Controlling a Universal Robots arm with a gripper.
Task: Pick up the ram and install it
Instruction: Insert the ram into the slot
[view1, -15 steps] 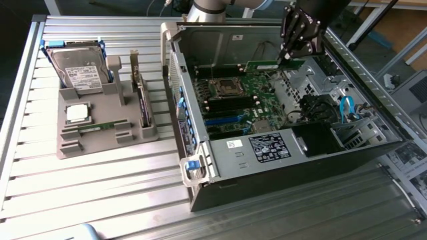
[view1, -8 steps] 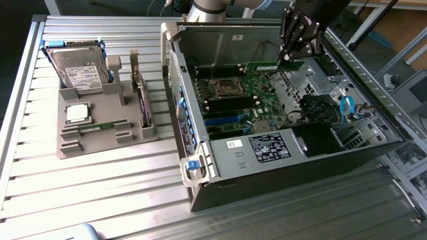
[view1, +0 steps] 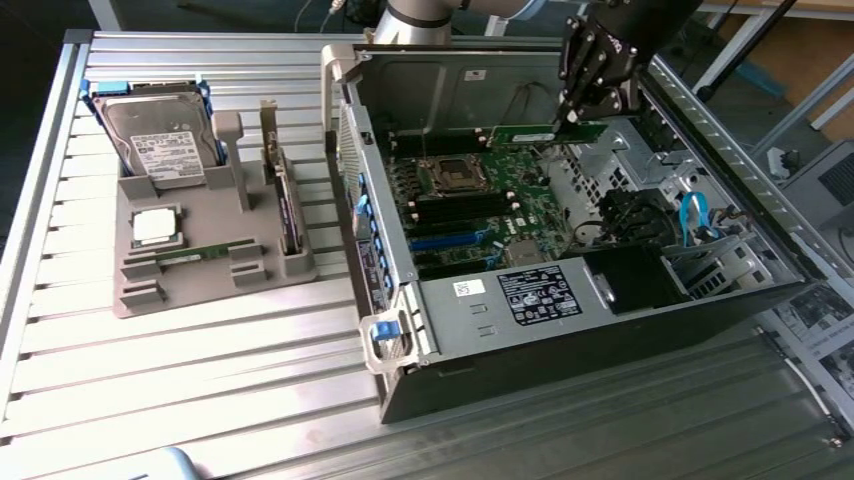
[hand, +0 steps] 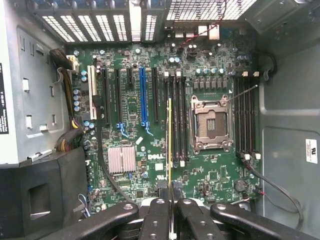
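While the grey holder with the hard drive and square CPU chip sits on the bench at the exterior view's left, the open computer case lies in the middle. Further right, the claw is clamped nearly shut on the ram, holding it above the motherboard. From the wrist, the ram runs edge-on between the fingers, along the black slots beside the CPU socket.

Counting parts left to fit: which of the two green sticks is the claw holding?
The ram above the open computer case, clamped in the claw; the other green stick stands on edge in the grey tray.
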